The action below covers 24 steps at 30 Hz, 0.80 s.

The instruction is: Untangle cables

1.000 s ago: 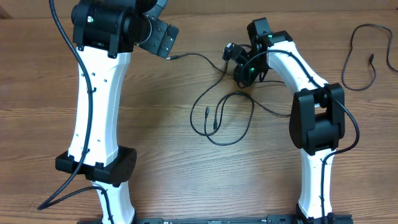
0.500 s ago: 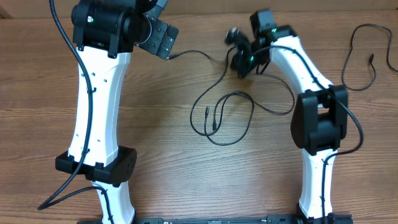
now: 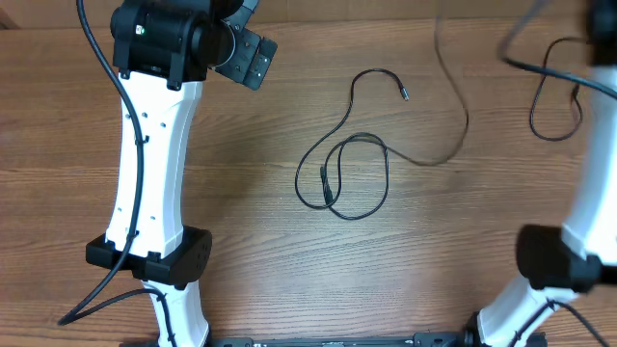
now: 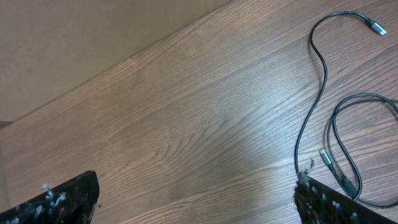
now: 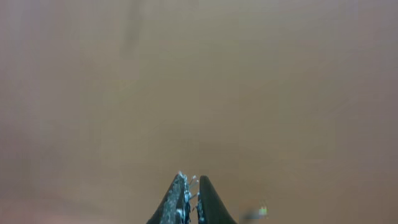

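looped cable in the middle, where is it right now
In the overhead view the looped cable lies flat in the centre, to the right of the left arm, with a plug end trailing toward the far edge.

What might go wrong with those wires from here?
The blurred strand seems to run back into the looped cable, so a hard pull might drag that loop along or tighten it into a knot. The right arm is blurred close to the separate cable and could snag it.
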Each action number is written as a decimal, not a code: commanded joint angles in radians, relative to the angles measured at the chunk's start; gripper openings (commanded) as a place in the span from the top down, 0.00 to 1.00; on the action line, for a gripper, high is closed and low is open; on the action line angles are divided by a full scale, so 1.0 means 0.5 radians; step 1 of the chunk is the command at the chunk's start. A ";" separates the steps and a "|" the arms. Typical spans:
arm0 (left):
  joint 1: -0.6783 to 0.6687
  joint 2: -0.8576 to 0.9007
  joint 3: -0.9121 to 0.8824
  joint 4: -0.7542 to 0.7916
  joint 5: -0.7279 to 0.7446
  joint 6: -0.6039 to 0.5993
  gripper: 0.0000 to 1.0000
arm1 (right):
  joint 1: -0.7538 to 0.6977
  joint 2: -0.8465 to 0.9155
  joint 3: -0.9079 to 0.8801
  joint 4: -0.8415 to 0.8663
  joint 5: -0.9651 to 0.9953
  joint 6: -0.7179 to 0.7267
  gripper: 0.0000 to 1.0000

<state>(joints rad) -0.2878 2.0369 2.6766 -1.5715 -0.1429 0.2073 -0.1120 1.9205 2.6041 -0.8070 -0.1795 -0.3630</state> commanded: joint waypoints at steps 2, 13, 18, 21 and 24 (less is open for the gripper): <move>0.001 0.011 0.005 0.008 0.011 -0.043 0.00 | -0.267 -0.073 0.107 0.159 0.045 0.040 0.96; -0.001 0.011 0.005 0.014 0.080 -0.065 0.00 | -0.575 -0.078 0.004 -0.271 -0.203 0.261 0.92; -0.001 0.011 0.005 0.011 0.080 -0.065 0.00 | -0.484 -0.078 -0.198 -0.734 -0.523 0.762 0.21; -0.001 0.011 0.005 0.011 0.080 -0.065 0.00 | -0.405 -0.078 -0.392 -0.921 -0.689 0.789 0.18; -0.001 0.011 0.005 0.011 0.092 -0.065 0.00 | -0.307 -0.078 -0.723 -0.944 -0.628 0.986 0.00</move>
<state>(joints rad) -0.2878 2.0369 2.6766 -1.5711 -0.1154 0.1890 -0.3080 1.8751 2.3573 -1.2835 -0.4469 -0.0082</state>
